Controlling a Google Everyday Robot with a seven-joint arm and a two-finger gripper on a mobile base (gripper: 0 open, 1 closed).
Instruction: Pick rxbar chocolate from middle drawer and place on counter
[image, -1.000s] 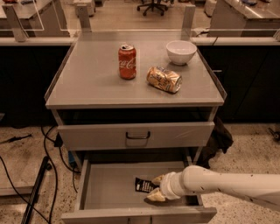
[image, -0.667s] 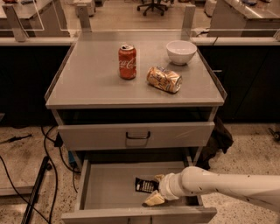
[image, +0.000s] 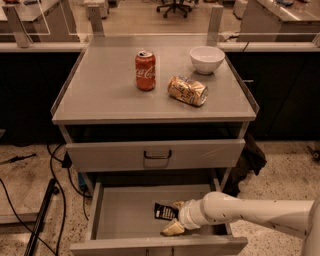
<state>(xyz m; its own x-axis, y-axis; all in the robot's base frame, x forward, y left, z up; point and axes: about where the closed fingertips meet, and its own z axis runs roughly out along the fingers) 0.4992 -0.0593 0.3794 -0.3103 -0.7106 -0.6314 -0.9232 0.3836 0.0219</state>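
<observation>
The rxbar chocolate (image: 163, 212), a small flat black bar with white lettering, lies on the floor of the open middle drawer (image: 120, 210), right of centre. My gripper (image: 175, 216) reaches into the drawer from the right, low over the floor. It is open, with one tan fingertip (image: 178, 204) behind the bar's right end and the other (image: 172, 229) in front of it. The bar still rests on the drawer floor. The grey counter (image: 105, 90) is above.
On the counter stand a red soda can (image: 145, 70), a crushed tan can (image: 187, 90) lying on its side and a white bowl (image: 207, 59). A shut drawer front with a black loop handle (image: 157, 155) overhangs the open drawer. Cables (image: 30, 200) lie on the floor at left.
The gripper has edged slightly left toward the bar, its front finger now further along it. The bar has not moved.
</observation>
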